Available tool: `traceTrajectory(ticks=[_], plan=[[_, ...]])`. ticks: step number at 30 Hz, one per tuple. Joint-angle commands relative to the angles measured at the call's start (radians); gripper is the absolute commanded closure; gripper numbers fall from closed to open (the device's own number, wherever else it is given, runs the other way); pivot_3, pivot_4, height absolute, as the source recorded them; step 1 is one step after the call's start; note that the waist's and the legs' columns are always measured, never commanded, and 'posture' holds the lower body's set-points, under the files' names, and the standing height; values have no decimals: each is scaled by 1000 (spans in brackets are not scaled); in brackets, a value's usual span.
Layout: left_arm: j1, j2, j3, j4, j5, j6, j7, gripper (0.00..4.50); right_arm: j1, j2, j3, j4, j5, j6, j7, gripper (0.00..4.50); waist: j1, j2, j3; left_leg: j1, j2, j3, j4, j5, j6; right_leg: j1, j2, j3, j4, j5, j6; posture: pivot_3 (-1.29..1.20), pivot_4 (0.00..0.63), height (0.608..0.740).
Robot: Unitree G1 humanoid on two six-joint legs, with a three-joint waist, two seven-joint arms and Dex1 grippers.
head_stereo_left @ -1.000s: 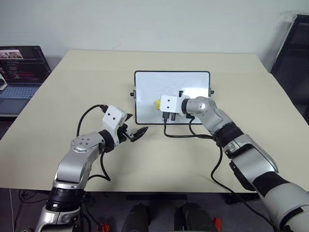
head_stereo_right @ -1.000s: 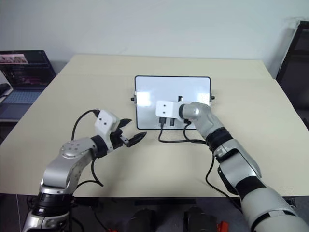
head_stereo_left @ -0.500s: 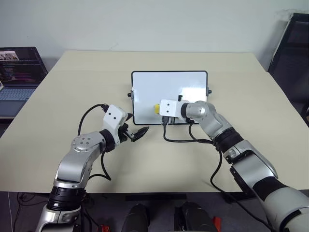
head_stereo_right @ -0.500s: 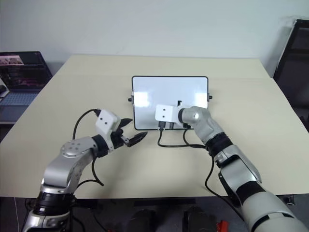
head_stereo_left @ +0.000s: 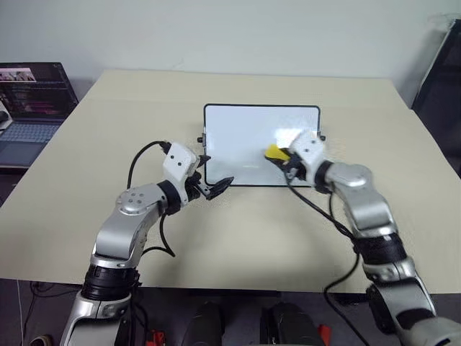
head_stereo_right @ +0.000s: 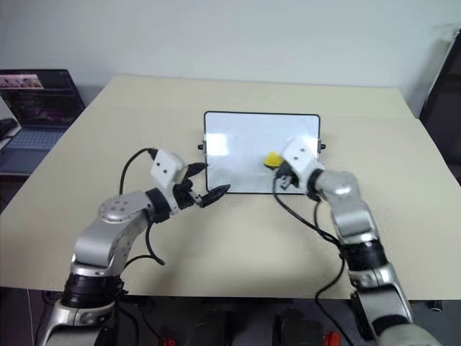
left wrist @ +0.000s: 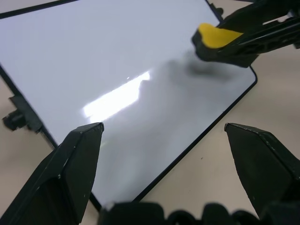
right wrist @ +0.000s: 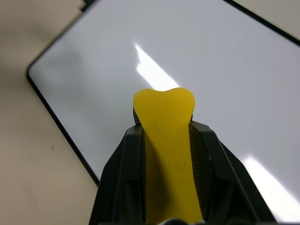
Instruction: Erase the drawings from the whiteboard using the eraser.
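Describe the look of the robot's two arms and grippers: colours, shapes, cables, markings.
Both arms are silver-grey metal with rounded joint housings and black bands lower down. Each wrist carries a white box with two small dark dots. Loose black cables loop from the boxes along the forearms. The left gripper and right gripper end in black, tapered, pointed jaws.

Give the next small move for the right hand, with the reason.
Probably lift the eraser off the whiteboard and set it on the table: the right hand holds it above a board that looks wiped clean, with no marks visible.
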Motion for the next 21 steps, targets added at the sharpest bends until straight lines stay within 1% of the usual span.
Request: traceTrajectory(ticks=[1,5,9,14,17,21], plan=[[-45,-1,-36,-7,-4,-35,-45,0,63,-16,-131,-206,65,147,-58,3537,0,0,0,-2,0,-1,0,0,0,-2,0,-1,0,0,0,0,150,740],[-118,-20,-118,68,7,-89,-137,0,186,-25,-231,-319,81,250,-128,3537,-2,0,0,-3,0,0,0,0,0,-3,1,-1,0,0,0,0,150,740],[-201,-82,-211,185,40,-173,-212,0,282,-27,-264,-343,75,278,-194,3537,-1,0,0,-3,-1,1,1,0,0,-2,1,0,0,0,0,0,150,740],[-274,-148,-290,318,90,-277,-282,0,324,11,-263,-330,89,308,-270,3537,-7,0,0,-2,0,4,1,0,0,-3,3,0,1,0,0,0,150,740],[-300,-177,-311,368,111,-323,-304,0,322,35,-263,-298,91,320,-319,3537,-7,1,0,-2,1,4,1,0,0,-3,7,1,1,0,0,0,150,740],[-317,-199,-326,401,134,-364,-325,0,314,46,-259,-278,119,322,-344,3537,-6,1,0,-3,0,4,1,0,0,-3,7,1,1,0,0,0,150,740]])
